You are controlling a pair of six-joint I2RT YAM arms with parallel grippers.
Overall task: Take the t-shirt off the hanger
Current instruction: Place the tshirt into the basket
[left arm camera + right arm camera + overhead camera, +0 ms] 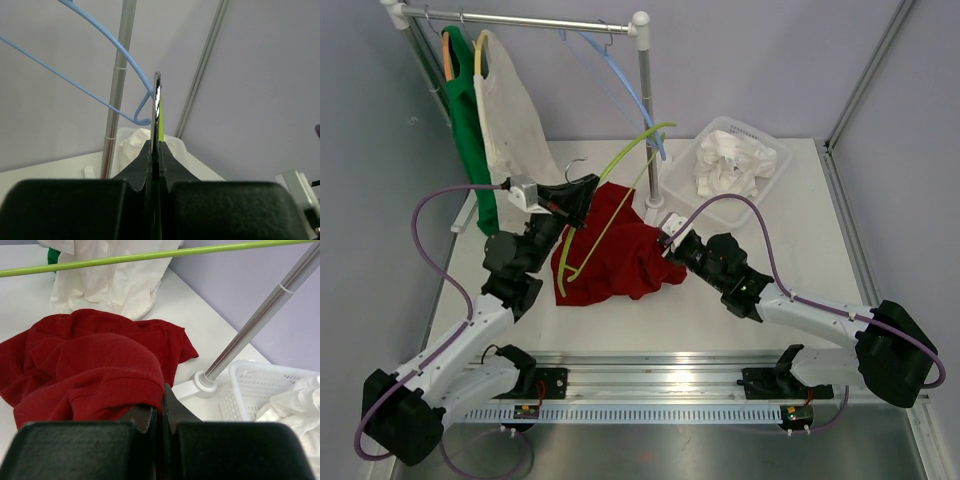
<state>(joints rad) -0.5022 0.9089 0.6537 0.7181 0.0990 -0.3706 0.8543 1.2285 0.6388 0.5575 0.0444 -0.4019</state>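
Note:
The red t-shirt (620,255) lies crumpled on the table between the two arms. My right gripper (668,247) is at its right edge and, in the right wrist view, this gripper (161,395) is shut on a folded hem of the t-shirt (90,360). The lime-green hanger (621,152) is lifted and tilted, one arm crossing over the shirt. My left gripper (585,192) holds it near its hook. In the left wrist view that gripper (157,142) is shut on the hanger (162,125). The hanger's bar (150,256) runs above the shirt, apart from it.
A clothes rack's pole (646,110) stands just behind the shirt. On its rail hang a green shirt (468,120), a white shirt (510,115) and a bare blue hanger (620,75). A white basket (748,127) with white cloth sits at the back right.

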